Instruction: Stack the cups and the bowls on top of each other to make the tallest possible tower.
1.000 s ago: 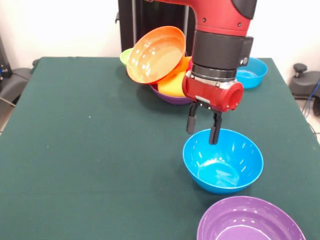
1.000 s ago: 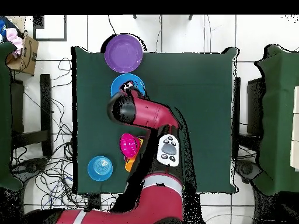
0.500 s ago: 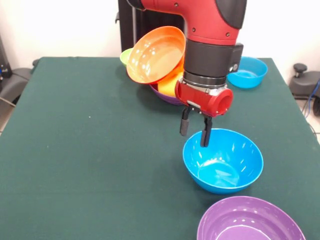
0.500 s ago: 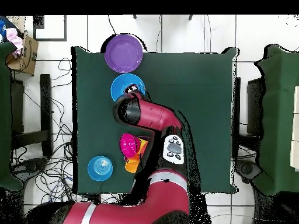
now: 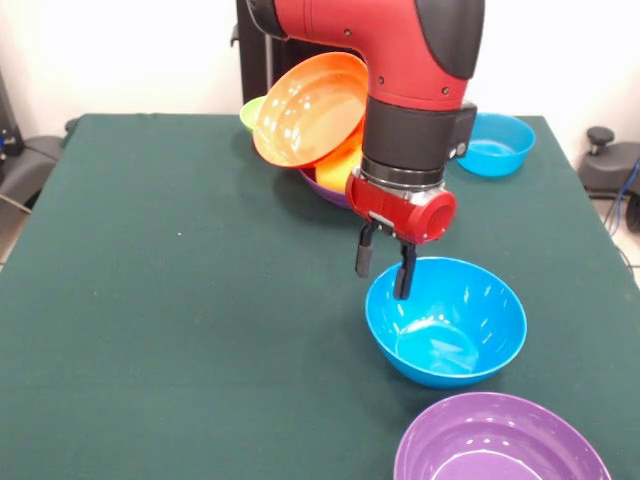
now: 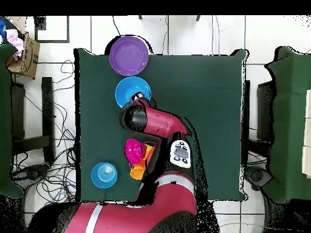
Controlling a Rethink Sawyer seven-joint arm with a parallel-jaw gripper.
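Claw (image 5: 385,271) straddles the empty blue bowl's (image 5: 446,320) far rim, fingers parted.

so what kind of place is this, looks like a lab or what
Most likely a robotics lab or test room. A red robot arm on a pedestal works over a table with a green cover, loose cables trail across the tiled floor, and a cardboard box sits beside the table.

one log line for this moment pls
end effector: open, empty, at rim of blue bowl | purple bowl: table's front edge, untouched | tower: tilted orange bowl on top
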